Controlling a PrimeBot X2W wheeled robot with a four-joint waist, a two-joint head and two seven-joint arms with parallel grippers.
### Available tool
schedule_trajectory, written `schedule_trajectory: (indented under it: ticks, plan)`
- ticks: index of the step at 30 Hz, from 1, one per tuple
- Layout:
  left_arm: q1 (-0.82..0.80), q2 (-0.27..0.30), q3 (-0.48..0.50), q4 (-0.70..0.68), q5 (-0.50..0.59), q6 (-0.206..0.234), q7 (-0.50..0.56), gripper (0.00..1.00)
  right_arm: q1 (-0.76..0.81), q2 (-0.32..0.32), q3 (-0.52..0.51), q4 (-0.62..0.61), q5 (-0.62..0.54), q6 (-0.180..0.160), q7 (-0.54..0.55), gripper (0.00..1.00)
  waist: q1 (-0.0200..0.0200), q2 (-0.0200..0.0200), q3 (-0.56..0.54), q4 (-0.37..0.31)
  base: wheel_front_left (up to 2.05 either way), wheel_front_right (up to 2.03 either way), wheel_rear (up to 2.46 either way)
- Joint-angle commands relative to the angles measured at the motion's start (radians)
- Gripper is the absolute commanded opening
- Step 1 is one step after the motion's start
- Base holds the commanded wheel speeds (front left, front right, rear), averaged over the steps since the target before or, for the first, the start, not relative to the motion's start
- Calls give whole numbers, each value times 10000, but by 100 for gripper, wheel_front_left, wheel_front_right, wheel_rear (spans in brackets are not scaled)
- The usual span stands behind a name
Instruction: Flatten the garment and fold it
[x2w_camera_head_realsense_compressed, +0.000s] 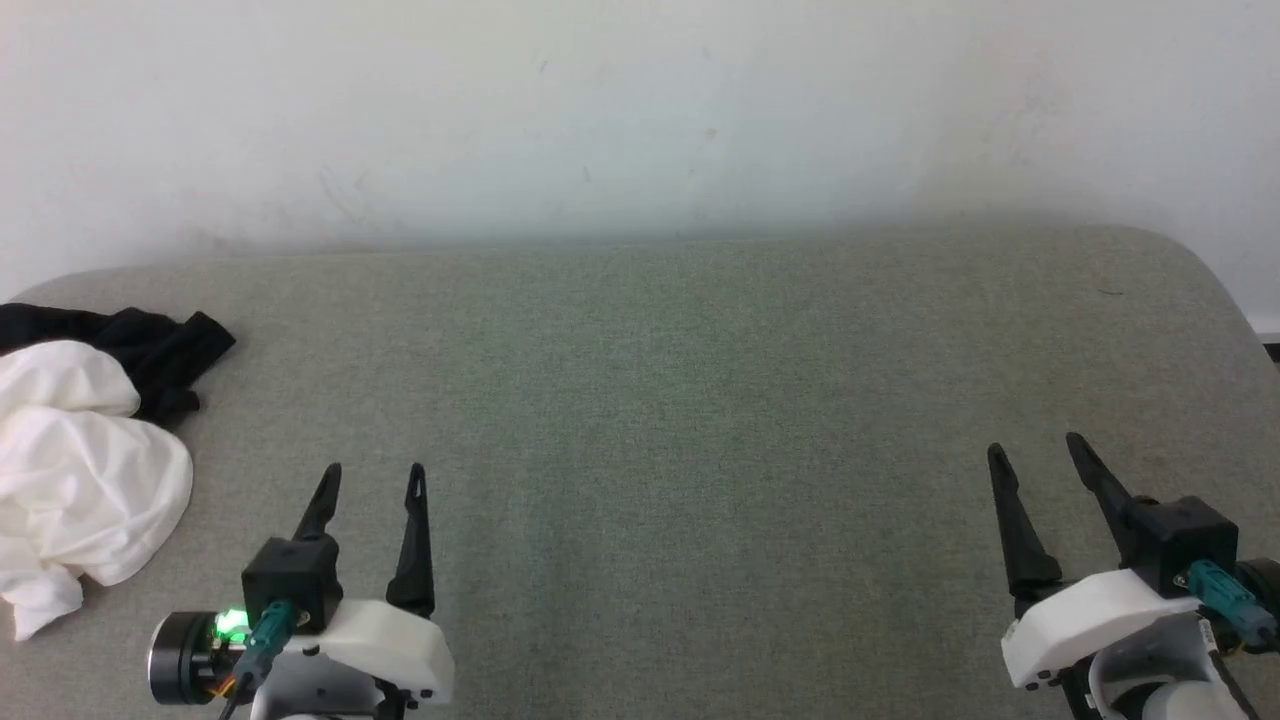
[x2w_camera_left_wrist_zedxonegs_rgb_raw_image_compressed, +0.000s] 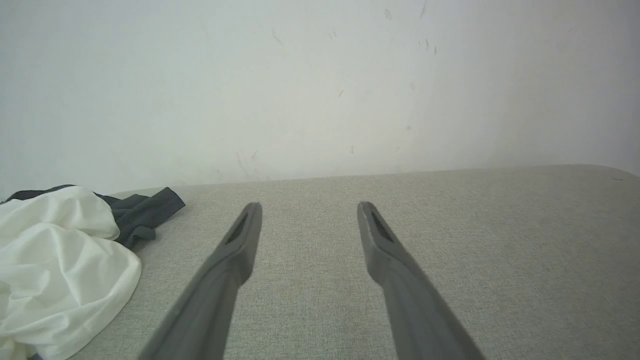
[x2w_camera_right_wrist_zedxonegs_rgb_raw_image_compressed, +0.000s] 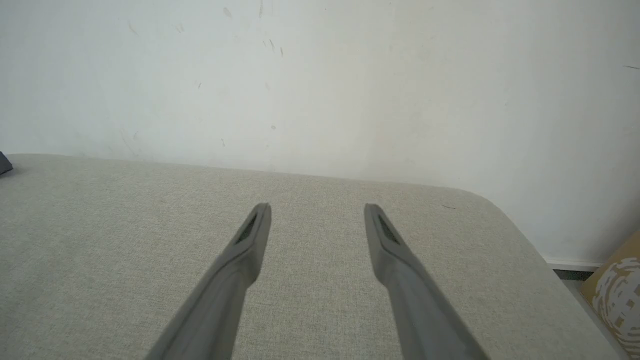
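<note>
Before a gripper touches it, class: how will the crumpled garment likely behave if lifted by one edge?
Probably floppy: the garment lies in soft, rumpled folds, so it should drape. Pushed, it would likely bunch on the textured grey surface.

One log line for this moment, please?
shirt: crumpled, far left | left gripper: open, empty | right gripper: open, empty | folding: not started

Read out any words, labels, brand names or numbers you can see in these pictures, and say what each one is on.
No text can be read in any view.
The garment lies crumpled in a heap, with no print or label showing.
The brown box has a white mottled pattern, too blurred to tell whether it is lettering.
The left gripper has a green light at its base, but no markings.
</note>
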Motion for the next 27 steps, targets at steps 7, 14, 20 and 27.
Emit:
schedule_trajectory:
  ticks: [7, 14, 20, 27]
  plan:
    - [182, -8, 142, -156, -118, 40, -229, 100, 111, 10, -211, 67, 89, -2, -218, 100, 0, 0, 11, 169, 0, 0, 0]
    - [274, -10, 236, -228, -187, 52, -375, 100, 164, 12, -319, 143, 107, -2, -365, 100, 0, 0, -14, 463, 0, 0, 0]
    - [360, -11, 362, -269, -237, 22, -501, 100, 205, 14, -327, 249, 101, -3, -490, 100, 0, 0, -46, 777, 0, 0, 0]
    - [450, -13, 434, -320, -285, 19, -646, 100, 238, 16, -342, 397, 113, -3, -635, 100, 0, 0, -72, 1215, 0, 0, 0]
